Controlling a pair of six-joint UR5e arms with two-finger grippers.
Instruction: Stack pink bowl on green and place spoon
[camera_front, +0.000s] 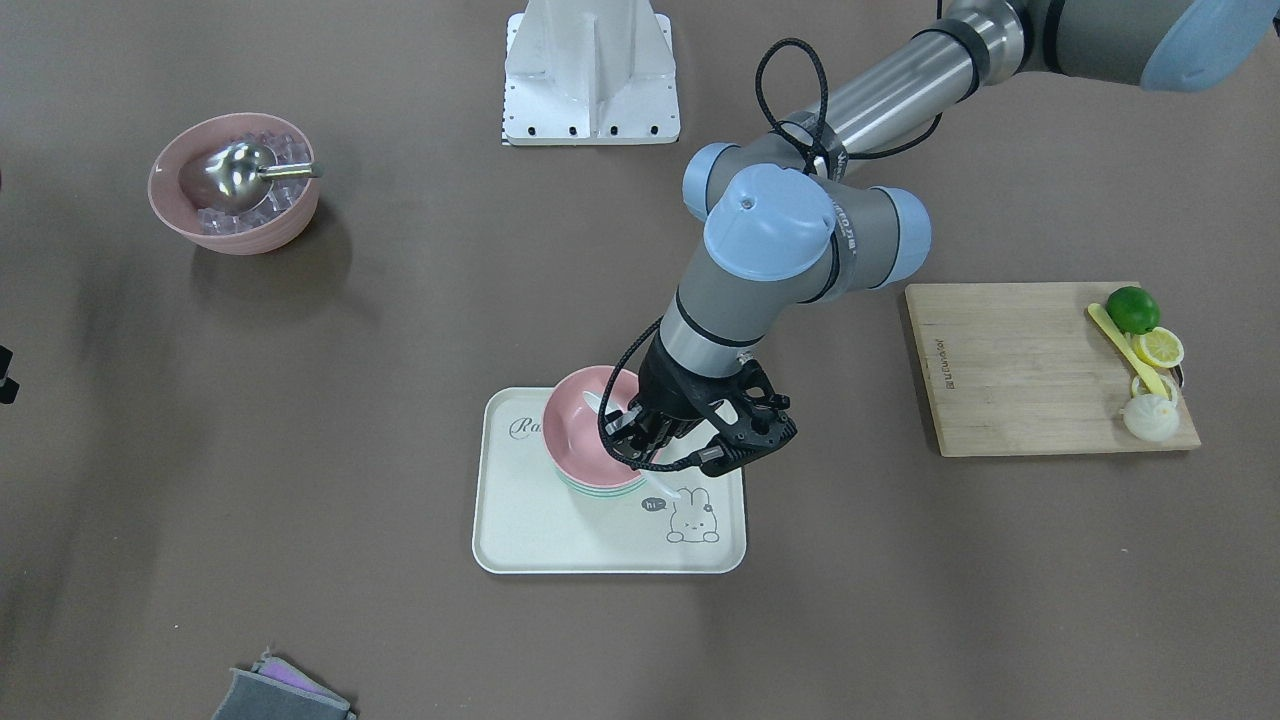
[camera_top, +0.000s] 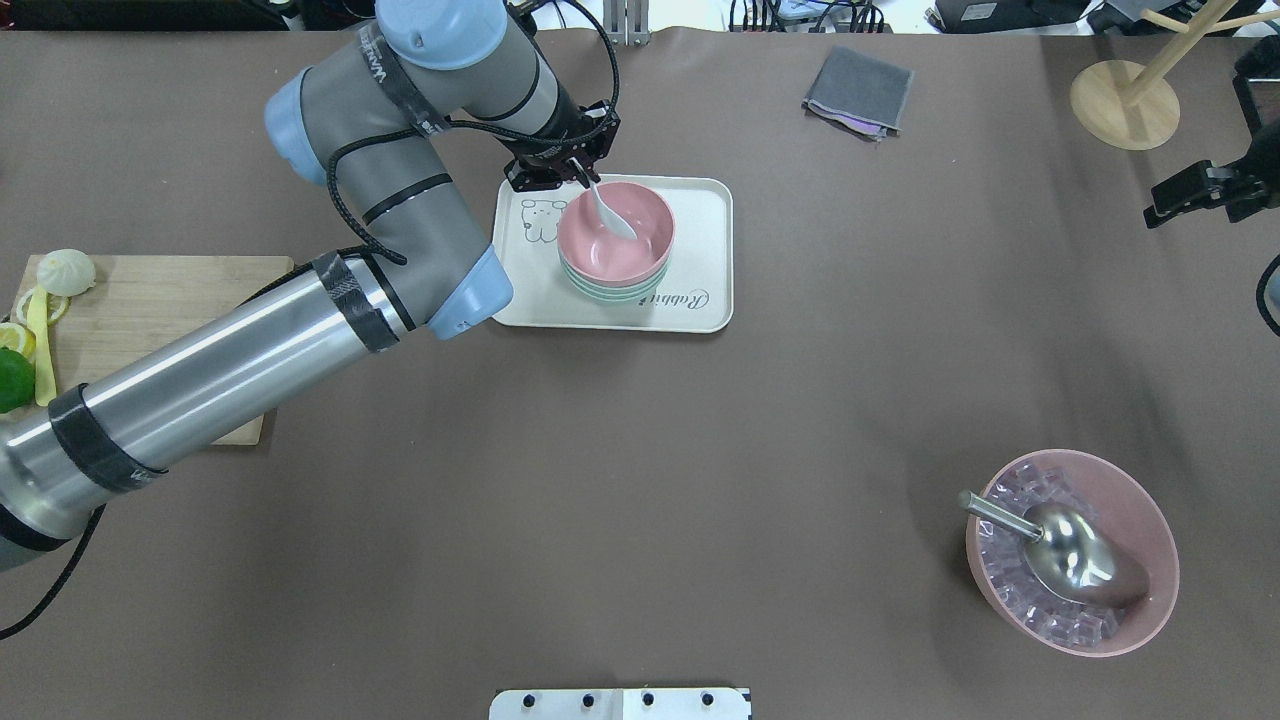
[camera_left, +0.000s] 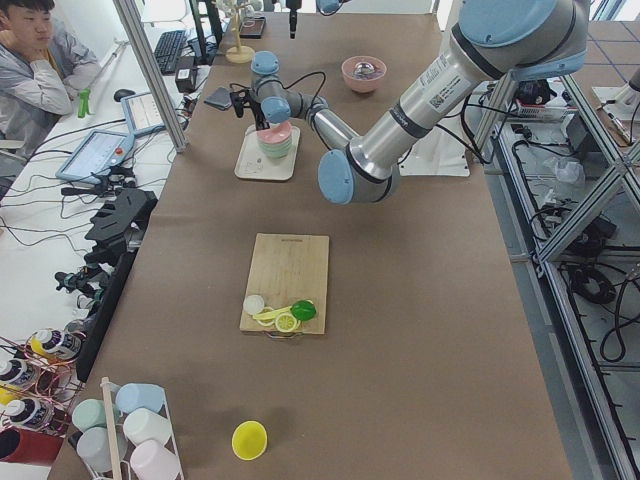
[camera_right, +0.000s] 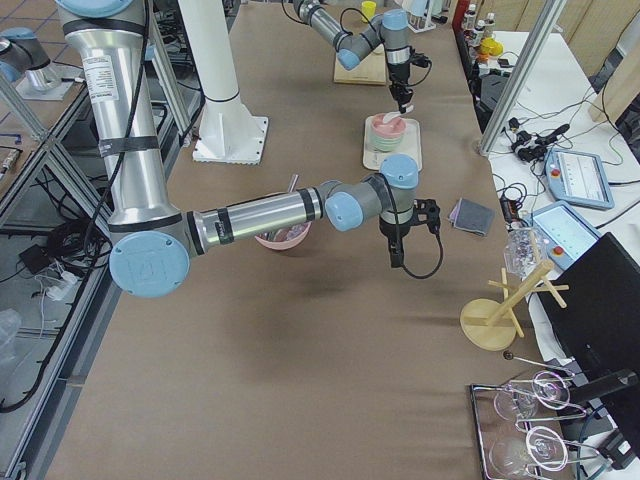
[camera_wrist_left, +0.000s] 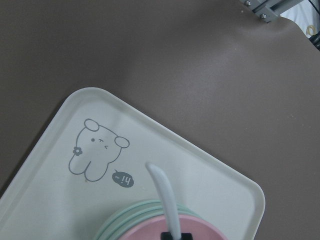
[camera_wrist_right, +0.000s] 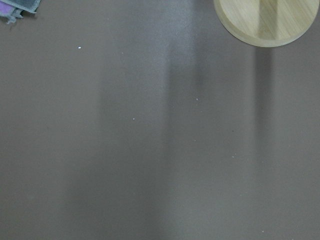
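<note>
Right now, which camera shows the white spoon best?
Overhead exterior: the spoon shows whole, handle in the left gripper, tip in the pink bowl. Front-facing, the gripper mostly hides it; the left wrist sees only its handle; side views show it tiny.

Left gripper (camera_top: 577, 170) holds spoon (camera_top: 609, 213); pink bowl (camera_top: 632, 256) beneath

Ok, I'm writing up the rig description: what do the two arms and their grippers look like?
Both the left arm and right arm have silver tubes, grey joints with light-blue caps and black tape bands. A black cable runs to the black left gripper.
</note>
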